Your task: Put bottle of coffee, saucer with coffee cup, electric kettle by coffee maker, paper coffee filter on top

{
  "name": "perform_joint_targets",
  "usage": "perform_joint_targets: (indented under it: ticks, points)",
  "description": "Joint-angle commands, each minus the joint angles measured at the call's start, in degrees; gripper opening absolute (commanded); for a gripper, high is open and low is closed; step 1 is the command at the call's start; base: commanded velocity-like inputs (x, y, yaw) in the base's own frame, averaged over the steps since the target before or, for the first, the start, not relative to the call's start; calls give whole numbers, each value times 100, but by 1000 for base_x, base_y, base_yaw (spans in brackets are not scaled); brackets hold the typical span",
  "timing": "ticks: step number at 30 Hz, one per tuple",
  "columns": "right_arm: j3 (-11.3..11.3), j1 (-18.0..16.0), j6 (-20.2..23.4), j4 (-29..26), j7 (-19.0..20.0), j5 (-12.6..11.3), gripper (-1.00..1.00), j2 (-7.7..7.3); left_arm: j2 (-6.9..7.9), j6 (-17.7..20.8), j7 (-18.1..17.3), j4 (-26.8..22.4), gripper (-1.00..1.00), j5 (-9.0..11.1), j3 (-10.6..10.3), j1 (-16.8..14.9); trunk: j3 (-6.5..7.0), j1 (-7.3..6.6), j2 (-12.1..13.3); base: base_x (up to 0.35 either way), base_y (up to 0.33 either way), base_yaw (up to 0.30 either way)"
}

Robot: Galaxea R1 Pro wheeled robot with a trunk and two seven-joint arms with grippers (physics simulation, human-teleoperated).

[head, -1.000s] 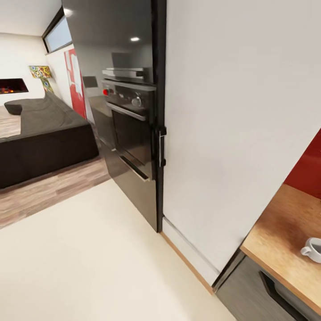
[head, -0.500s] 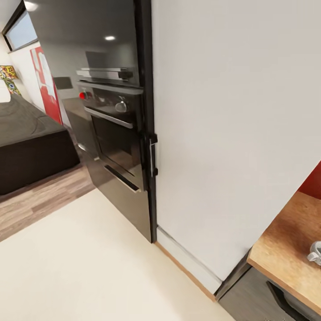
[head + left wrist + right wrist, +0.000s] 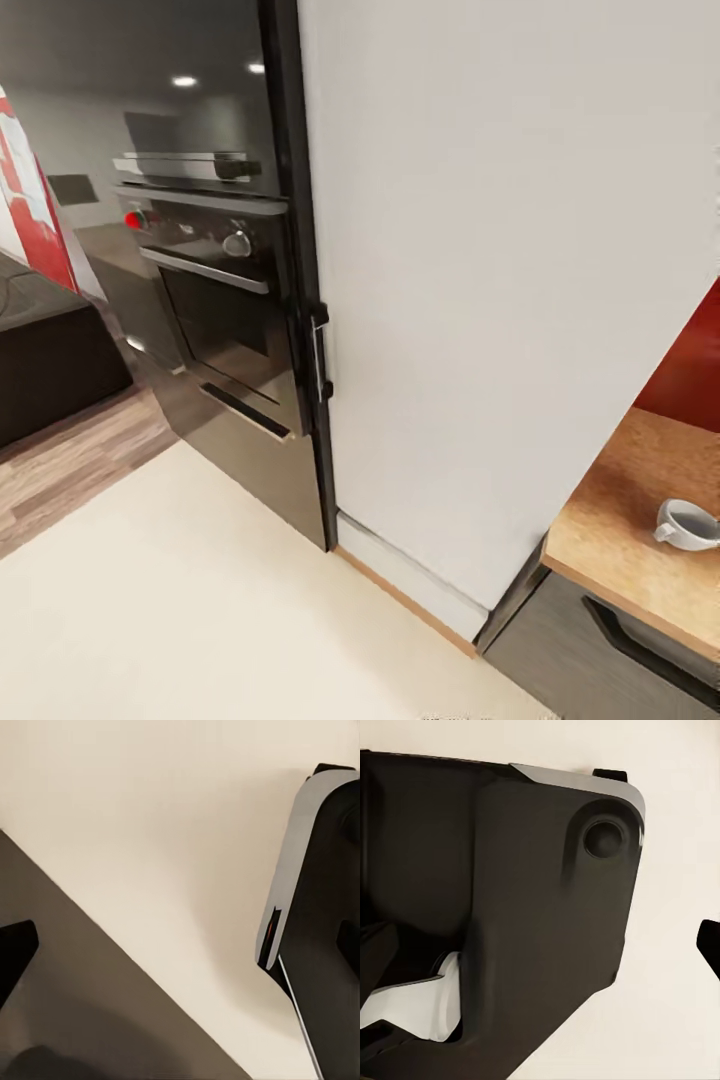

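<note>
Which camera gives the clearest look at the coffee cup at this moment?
The head view. The coffee cup sits on the kitchen countertop at the picture's right edge, partly cut off by the frame. Both wrist views look down at pale floor and dark robot parts, so they add nothing about the cup.

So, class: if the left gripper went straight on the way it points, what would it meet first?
Most likely the cream floor, which lies at the middle of the left wrist view. The robot's own dark panel sits off to one side of that line. Depth is unclear.
</note>
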Motion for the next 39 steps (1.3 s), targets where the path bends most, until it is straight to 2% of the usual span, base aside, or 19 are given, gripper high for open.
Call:
perform_joint_targets:
  ticks: [1,8,39]
  points:
    - [43,-7,-27,12,14,-60,100,0,-2,-17,3,0,100,45,-12,-2,-8,2,-8,0,297,-300]
    - [41,-7,-27,10,14,-61,100,0,-4,-17,9,-1,100,47,-2,-2,-8,2,-8,0,211,-300]
    - [41,-7,-27,4,14,-61,100,1,3,-17,17,7,100,21,14,-2,-8,2,-8,0,3,-300]
